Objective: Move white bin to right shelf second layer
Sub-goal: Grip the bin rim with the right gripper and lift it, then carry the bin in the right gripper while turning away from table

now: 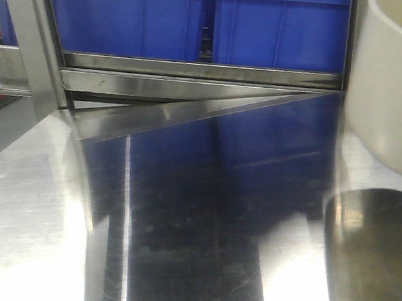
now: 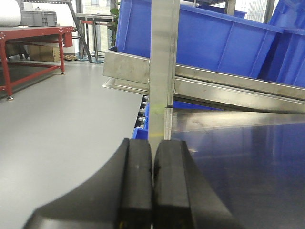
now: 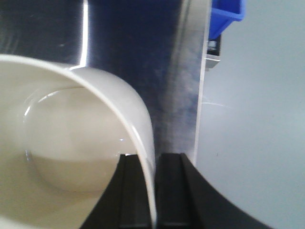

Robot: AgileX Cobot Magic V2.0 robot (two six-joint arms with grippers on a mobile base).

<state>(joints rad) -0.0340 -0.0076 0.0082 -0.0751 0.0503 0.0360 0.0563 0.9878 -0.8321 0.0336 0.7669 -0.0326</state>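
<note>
Pinching the white bin wall in your right gripper, left gripper fingers pressed together on nothing, you have the grasp; the carry to the shelf looks still undone.

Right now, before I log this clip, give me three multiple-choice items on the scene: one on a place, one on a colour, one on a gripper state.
1. In the front view, where is the white bin?
A. far left
B. centre
C. far right

2. What colour are the crates behind the steel surface?
A. blue
B. red
C. green

3. How is the left gripper?
A. wide open
B. shut on nothing
C. shut on the bin

Answers:
1 C: its cream wall fills the right edge of the front view.
2 A: both crates are plainly blue.
3 B: its fingers meet with nothing between them. The right gripper is the one clamped on the bin's wall.
</note>
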